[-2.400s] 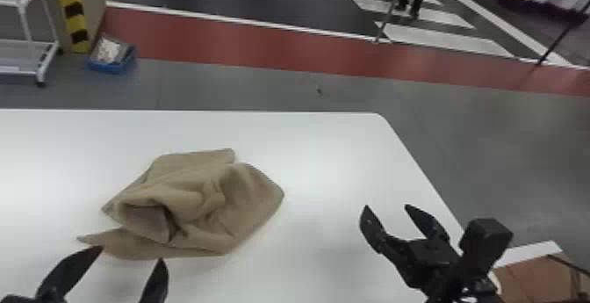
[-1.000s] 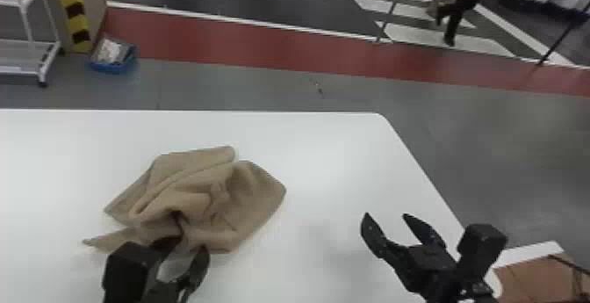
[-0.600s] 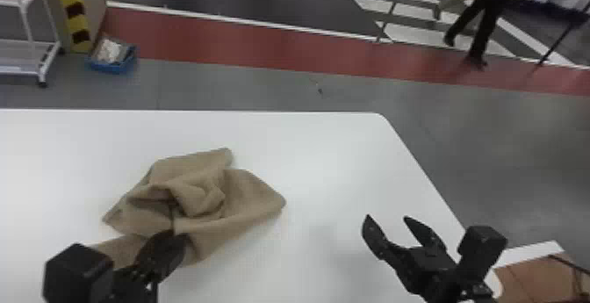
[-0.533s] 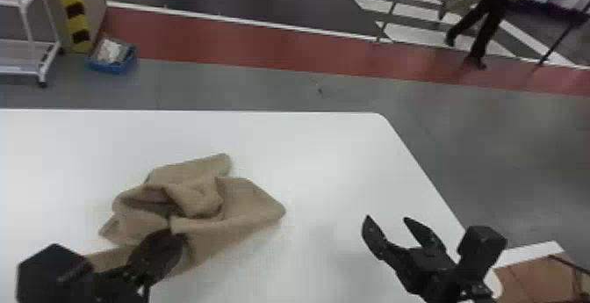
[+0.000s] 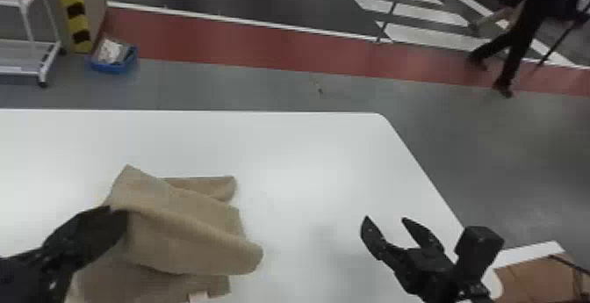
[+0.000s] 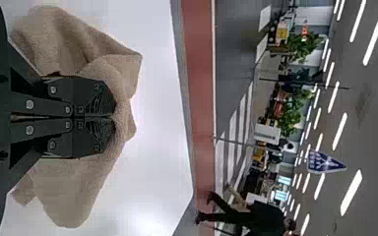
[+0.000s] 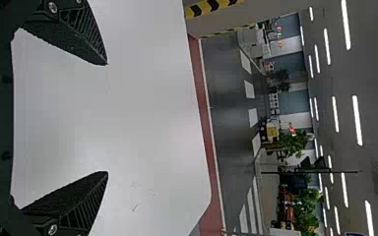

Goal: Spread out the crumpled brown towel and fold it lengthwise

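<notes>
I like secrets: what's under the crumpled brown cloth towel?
The brown towel has more towel under its top fold; anything beneath, on the flat white table, is covered.

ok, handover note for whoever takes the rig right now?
Left gripper: shut on the towel, fingers together, cloth bunched around them.
Right gripper: open and empty, over the table near its right edge.
Towel: left of the right gripper, partly raised, bunched and overlapping itself.
Done: left grasp only.
Left to do: spread it flat, fold lengthwise. The right gripper will probably be needed for a second hold.
</notes>
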You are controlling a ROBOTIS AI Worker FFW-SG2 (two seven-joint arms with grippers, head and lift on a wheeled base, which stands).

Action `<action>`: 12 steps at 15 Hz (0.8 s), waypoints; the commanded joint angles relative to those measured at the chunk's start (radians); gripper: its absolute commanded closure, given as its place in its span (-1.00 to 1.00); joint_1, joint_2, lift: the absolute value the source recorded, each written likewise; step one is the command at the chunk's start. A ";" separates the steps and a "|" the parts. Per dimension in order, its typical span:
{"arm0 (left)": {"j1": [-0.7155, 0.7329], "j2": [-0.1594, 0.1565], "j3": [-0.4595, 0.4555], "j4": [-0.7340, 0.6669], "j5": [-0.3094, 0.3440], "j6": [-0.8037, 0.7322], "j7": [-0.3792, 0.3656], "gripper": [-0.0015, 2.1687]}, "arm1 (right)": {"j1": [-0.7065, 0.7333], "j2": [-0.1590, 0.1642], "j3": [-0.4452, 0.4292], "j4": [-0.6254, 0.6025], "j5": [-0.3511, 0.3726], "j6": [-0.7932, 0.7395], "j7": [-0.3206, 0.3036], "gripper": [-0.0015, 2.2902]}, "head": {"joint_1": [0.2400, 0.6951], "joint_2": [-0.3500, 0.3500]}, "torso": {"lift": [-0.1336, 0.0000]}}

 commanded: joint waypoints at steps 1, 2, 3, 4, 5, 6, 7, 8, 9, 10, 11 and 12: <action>-0.055 -0.003 -0.024 -0.066 -0.009 0.090 0.030 0.59 | 0.002 0.001 0.000 0.000 0.002 0.003 0.000 -0.92 | 1.00 -1.00 | -0.85; -0.088 -0.003 -0.036 -0.074 -0.014 0.121 0.049 0.59 | 0.002 0.001 0.000 0.000 0.002 0.003 0.000 -0.92 | 1.00 -1.00 | -0.85; -0.142 -0.003 -0.051 -0.073 -0.037 0.173 0.095 0.59 | 0.003 0.001 0.000 0.000 0.002 0.003 0.000 -0.92 | 1.00 -1.00 | -0.85; -0.225 -0.003 -0.085 -0.045 -0.083 0.253 0.135 0.59 | 0.003 0.001 0.003 0.000 0.002 0.003 0.000 -0.92 | 1.00 -1.00 | -0.85; -0.282 -0.003 -0.097 0.012 -0.101 0.277 0.168 0.59 | 0.002 0.001 0.005 0.000 0.003 0.003 0.000 -0.92 | 1.00 -1.00 | -0.85; -0.318 -0.003 -0.107 0.073 -0.098 0.271 0.239 0.59 | -0.001 0.001 0.008 0.001 0.005 0.003 0.000 -0.92 | 1.00 -0.97 | -0.85; -0.343 -0.003 -0.110 0.093 -0.090 0.268 0.285 0.59 | -0.005 0.001 0.008 0.003 0.008 0.003 0.000 -0.92 | 1.00 -0.94 | -0.85; -0.375 -0.003 -0.111 0.116 -0.092 0.274 0.317 0.56 | -0.005 0.001 0.008 0.006 0.008 0.003 0.000 -0.92 | 1.00 -0.86 | -0.85; -0.414 -0.003 -0.116 0.153 -0.098 0.342 0.328 0.10 | -0.006 0.001 0.008 0.011 0.009 0.003 0.000 -0.92 | 1.00 -0.83 | -0.85; -0.452 -0.003 -0.120 0.208 -0.103 0.437 0.340 -0.79 | -0.009 0.001 0.008 0.018 0.009 0.003 0.000 -0.92 | 1.00 -0.82 | -0.85; -0.457 -0.003 -0.136 0.248 -0.123 0.465 0.379 -1.00 | -0.014 0.001 0.008 0.021 0.011 0.003 0.000 -0.92 | 1.00 -0.80 | -0.85; -0.457 -0.003 -0.145 0.280 -0.135 0.465 0.411 -1.00 | -0.014 0.001 0.009 0.021 0.014 0.003 0.000 -0.92 | 1.00 -0.80 | -0.85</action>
